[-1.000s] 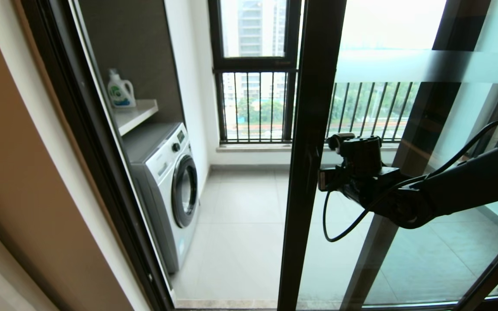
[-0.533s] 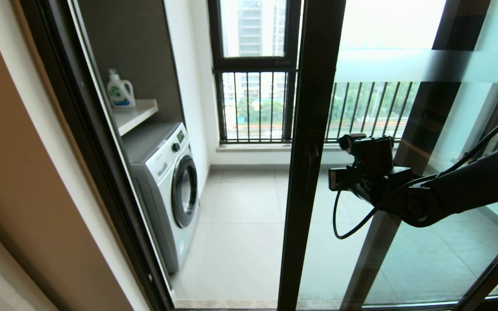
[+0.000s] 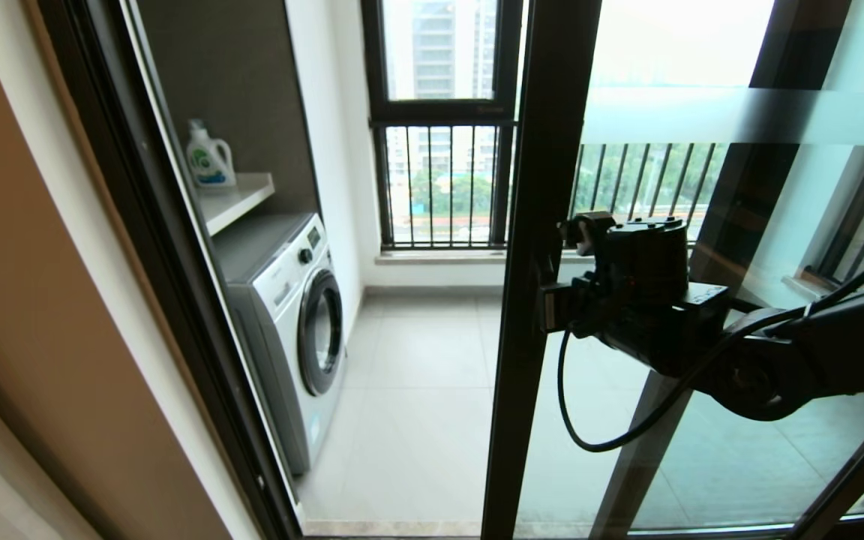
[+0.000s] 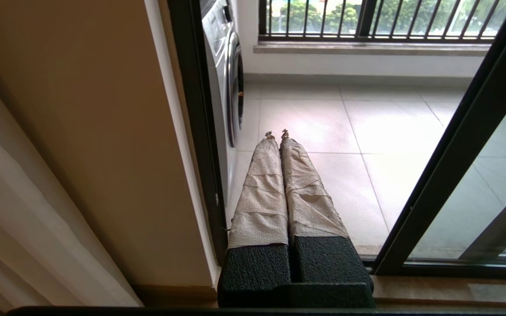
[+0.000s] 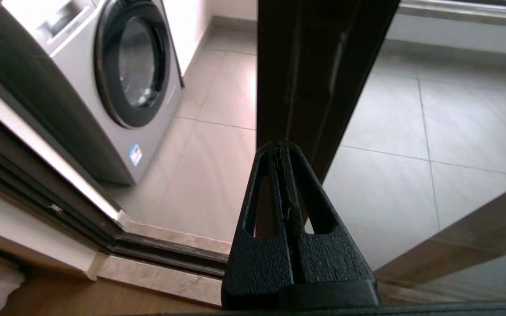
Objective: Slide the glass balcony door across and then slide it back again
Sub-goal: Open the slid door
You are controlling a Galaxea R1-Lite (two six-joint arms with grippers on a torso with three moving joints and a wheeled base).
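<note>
The glass balcony door [image 3: 552, 225] is seen partly slid across, its dark upright frame standing mid-doorway with the washing machine [image 3: 289, 330] visible through the open gap. The right gripper [image 5: 281, 151], fingers pressed together, is moving near that frame. The left gripper [image 4: 276, 134], fingers likewise closed on nothing, is parked low near the doorway's threshold

Balcony: pale grey tiled floor [image 3: 417, 390], silver front-loading washing machine [image 3: 293, 330] under a white shelf [image 3: 233, 199] holding what appears a detergent bottle [image 3: 208, 157]; black-railed window [image 3: 439, 187] admits daylight.
</note>
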